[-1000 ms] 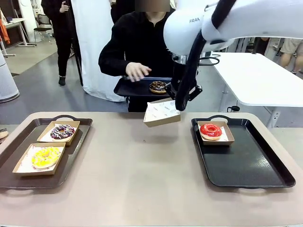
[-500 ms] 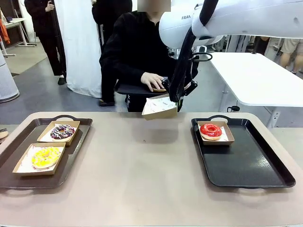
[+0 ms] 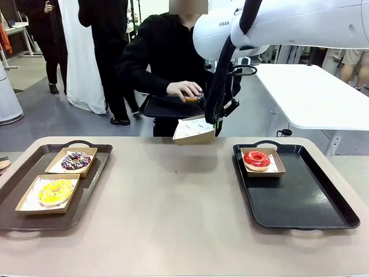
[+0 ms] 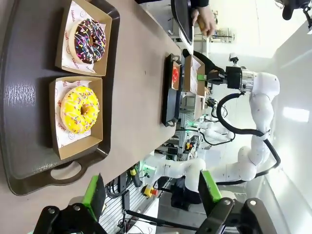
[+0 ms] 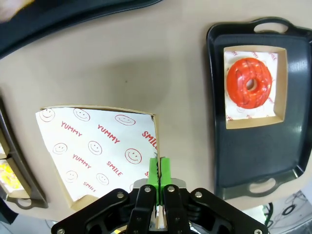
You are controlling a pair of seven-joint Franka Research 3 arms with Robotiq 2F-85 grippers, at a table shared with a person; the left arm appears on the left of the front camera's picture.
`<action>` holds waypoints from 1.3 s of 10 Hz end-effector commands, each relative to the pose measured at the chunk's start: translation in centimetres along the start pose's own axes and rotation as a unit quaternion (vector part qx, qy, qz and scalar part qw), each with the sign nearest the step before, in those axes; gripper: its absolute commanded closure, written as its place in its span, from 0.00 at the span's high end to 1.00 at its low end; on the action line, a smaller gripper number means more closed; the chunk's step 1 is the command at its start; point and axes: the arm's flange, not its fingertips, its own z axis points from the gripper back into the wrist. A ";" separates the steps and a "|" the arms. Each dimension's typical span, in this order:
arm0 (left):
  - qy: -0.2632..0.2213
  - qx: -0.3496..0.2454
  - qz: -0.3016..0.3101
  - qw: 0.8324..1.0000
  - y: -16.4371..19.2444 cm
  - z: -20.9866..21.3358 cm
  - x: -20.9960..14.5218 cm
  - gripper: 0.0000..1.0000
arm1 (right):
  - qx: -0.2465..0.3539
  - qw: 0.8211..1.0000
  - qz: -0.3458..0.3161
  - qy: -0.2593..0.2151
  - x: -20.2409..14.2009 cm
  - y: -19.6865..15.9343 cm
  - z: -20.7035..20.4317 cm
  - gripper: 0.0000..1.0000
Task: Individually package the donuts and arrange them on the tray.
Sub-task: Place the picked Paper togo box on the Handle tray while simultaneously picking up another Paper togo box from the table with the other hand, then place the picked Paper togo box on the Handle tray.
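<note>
Brown cardboard boxes hold the donuts: on the left tray point(image 3: 17, 199) at nine o'clock sit the sprinkled chocolate donut point(image 3: 76, 160) and, nearer, the yellow donut point(image 3: 56, 191); the red donut point(image 3: 256, 159) sits boxed at the far end of the right tray point(image 3: 311, 205) at three o'clock. At twelve o'clock the person's hand point(image 3: 184, 89) holds a donut above a dark tray point(image 3: 158, 107) held past the table edge. The right gripper point(image 3: 218, 122) pinches the rim of an empty paper-lined box point(image 3: 193, 131) above the table. The left gripper point(image 4: 151, 195) stands wide, holding nothing.
</note>
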 end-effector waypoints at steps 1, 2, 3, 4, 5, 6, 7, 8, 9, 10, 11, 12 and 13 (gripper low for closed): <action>0.014 -0.005 0.001 1.000 0.1 0.2 0.5 1.00 | 0.000 1.000 -0.001 0.000 -0.2 -0.2 0.1 0.00; 0.014 -0.005 0.001 1.000 0.1 0.2 0.5 1.00 | 0.000 1.000 -0.001 0.000 -0.2 -0.2 0.1 0.00; 0.014 -0.005 0.001 1.000 0.1 0.2 0.5 1.00 | 0.000 1.000 -0.001 0.000 -0.2 -0.2 0.1 0.00; 0.014 -0.005 0.001 1.000 0.1 0.2 0.5 1.00 | 0.000 1.000 -0.001 0.000 -0.2 -0.2 0.1 0.00; 0.014 -0.005 0.001 1.000 0.1 0.2 0.5 1.00 | 0.000 1.000 -0.001 0.000 -0.2 -0.2 0.1 0.00; 0.014 -0.005 0.001 1.000 0.1 0.2 0.5 1.00 | 0.000 1.000 -0.001 0.000 -0.2 -0.2 0.1 0.00; 0.014 -0.005 0.001 1.000 0.1 0.2 0.5 1.00 | 0.000 1.000 -0.001 0.000 -0.2 -0.2 0.1 0.00; 0.014 -0.005 0.001 1.000 0.1 0.2 0.5 1.00 | 0.000 1.000 -0.001 0.000 -0.2 -0.2 0.1 0.00; 0.014 -0.005 0.001 1.000 0.1 0.2 0.5 1.00 | 0.000 1.000 -0.001 0.000 -0.2 -0.2 0.1 0.00; 0.014 -0.005 0.001 1.000 0.1 0.2 0.5 1.00 | 0.000 1.000 -0.001 0.000 -0.2 -0.2 0.1 0.00; 0.014 -0.005 0.001 1.000 0.1 0.2 0.5 1.00 | 0.000 1.000 -0.001 0.000 -0.2 -0.2 0.1 0.00; 0.014 -0.005 0.001 1.000 0.1 0.2 0.5 1.00 | 0.000 1.000 -0.001 0.000 -0.2 -0.2 0.1 0.00; 0.014 -0.005 0.001 1.000 0.1 0.2 0.5 1.00 | 0.000 1.000 -0.001 0.000 -0.2 -0.2 0.1 0.00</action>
